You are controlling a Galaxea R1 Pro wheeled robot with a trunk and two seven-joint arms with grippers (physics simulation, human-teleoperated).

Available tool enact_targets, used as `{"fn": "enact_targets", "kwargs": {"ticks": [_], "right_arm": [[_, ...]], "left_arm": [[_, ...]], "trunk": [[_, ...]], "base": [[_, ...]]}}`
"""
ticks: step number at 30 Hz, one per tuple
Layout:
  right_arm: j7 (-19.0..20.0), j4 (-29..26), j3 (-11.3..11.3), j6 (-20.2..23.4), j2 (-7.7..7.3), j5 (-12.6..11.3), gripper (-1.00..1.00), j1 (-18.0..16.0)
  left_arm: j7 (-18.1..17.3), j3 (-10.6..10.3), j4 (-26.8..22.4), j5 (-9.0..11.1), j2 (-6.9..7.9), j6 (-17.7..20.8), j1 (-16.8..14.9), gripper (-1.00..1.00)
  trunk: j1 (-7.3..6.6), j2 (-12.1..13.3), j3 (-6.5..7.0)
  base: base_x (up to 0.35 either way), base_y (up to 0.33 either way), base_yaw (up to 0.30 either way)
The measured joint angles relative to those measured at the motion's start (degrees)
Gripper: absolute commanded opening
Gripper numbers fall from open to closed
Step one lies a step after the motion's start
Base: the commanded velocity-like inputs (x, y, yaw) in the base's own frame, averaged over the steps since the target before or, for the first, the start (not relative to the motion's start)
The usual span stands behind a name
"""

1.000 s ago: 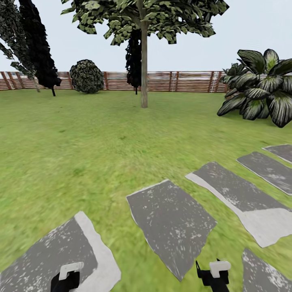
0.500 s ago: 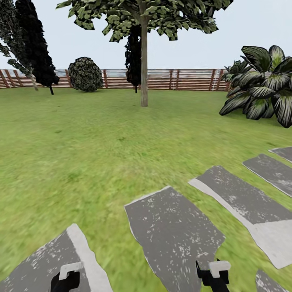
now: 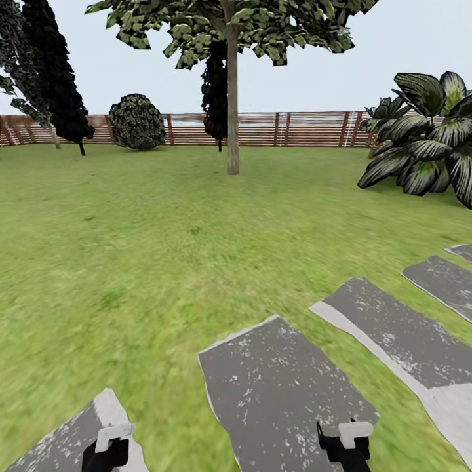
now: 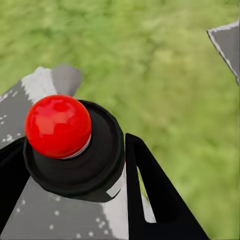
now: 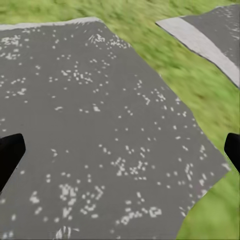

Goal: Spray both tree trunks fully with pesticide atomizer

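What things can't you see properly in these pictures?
- Tree: the head view's top edge cuts off its crown.
- Leafy plant: cut by that view's right edge.
- Left gripper: in the left wrist view it grips something with a red ball on a black ring; the rest is hidden beneath.
- Right gripper: its fingertips are cut off at the right wrist view's edges, over a grey stepping stone.

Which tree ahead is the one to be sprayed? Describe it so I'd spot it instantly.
Look to the wooden fence across the lawn. In front of it, mid-view, stands a tall tree. Unlike the near-black cone trees and round bush, it has a bare pale trunk and a flat green crown.
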Motion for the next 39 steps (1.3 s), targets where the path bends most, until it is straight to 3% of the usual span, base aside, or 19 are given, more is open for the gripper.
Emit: {"fn": "enact_targets", "kwargs": {"ticks": [15,39], "right_arm": [[0.07,0.02,0.08,0.0,0.0,0.01,1.0,-0.02],[0.14,0.06,0.0,0.0,0.0,0.09,1.0,0.0]], "left_arm": [[0.0,0.0,0.04,0.01,-0.01,0.01,0.0,-1.0],[0.0,0.0,-0.01,-0.03,-0.01,-0.01,0.0,-1.0]], "trunk": [[0.0,0.0,-0.87],[0.0,0.0,-0.92]], "base": [[0.34,0.0,0.0],[0.34,0.0,0.0]]}}
